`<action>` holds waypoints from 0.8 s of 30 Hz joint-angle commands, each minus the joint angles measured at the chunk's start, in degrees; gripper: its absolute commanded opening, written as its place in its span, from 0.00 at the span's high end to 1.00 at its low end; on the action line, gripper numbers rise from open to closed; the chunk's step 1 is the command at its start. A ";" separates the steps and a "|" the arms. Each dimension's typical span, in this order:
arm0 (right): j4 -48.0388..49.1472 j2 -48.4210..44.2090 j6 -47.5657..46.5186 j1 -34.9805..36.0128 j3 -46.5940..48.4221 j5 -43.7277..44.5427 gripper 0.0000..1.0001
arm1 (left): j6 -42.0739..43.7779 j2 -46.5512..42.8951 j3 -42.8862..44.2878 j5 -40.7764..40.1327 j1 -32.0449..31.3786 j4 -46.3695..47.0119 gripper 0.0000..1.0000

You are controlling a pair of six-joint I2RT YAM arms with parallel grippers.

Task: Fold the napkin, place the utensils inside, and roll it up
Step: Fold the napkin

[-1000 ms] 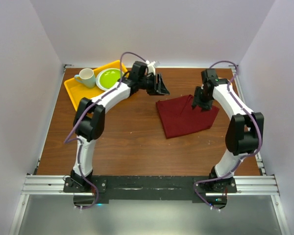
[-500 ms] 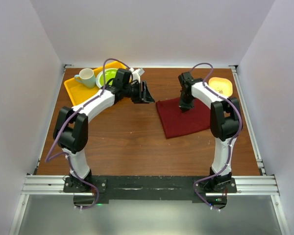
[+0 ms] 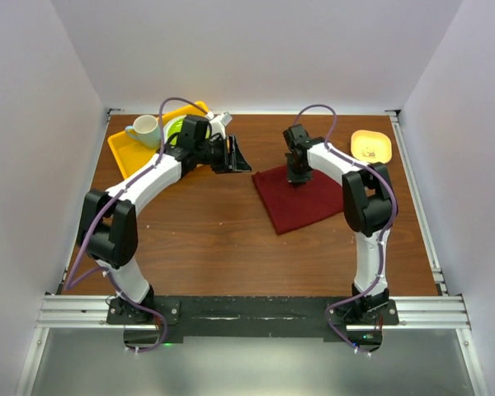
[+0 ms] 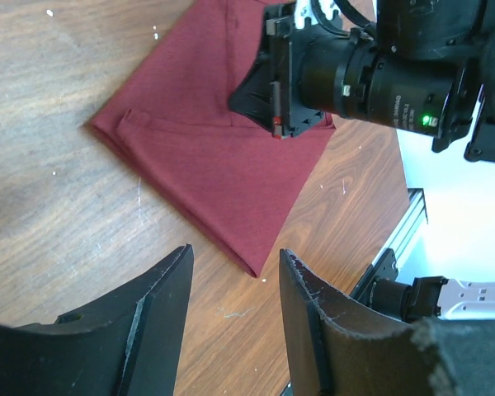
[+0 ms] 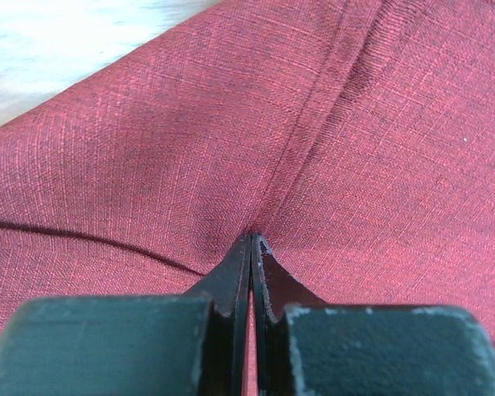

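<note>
Napkin [image 5: 148, 148], pinched by right pincer [image 5: 252, 241], wrist view

No lettering, number or brand can be read in any view. The small pale-yellow square plate [image 3: 370, 146] bears a faint dark mark, perhaps a print, too small to read.

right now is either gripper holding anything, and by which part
The right gripper pinches the napkin by a small fold near its far edge; the left gripper is open, holding nothing.

Right claw [image 3: 295, 176] meets the napkin [image 3: 305, 205] at its far edge.
</note>
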 commanded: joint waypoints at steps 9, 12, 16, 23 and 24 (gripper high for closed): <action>5.83 -2.03 -10.61 10.44 -7.13 -7.85 1.00 | 0.28 -5.83 -4.12 -1.02 1.69 0.22 0.49; 3.29 -4.31 -10.62 12.82 -6.00 -3.84 1.00 | -0.51 -8.98 -6.14 -2.69 2.22 -0.05 0.49; -6.10 -7.73 -8.94 13.09 -0.81 1.99 0.96 | -2.35 -13.02 -9.48 -6.89 3.27 -1.01 0.48; -6.91 -21.36 -21.24 20.62 -5.28 -3.10 0.28 | -10.43 -21.21 -17.04 -12.88 6.35 -4.52 0.44; -6.57 -22.33 -22.03 22.13 -8.42 -3.54 0.26 | -12.18 -23.04 -17.92 -13.24 6.96 -5.14 0.44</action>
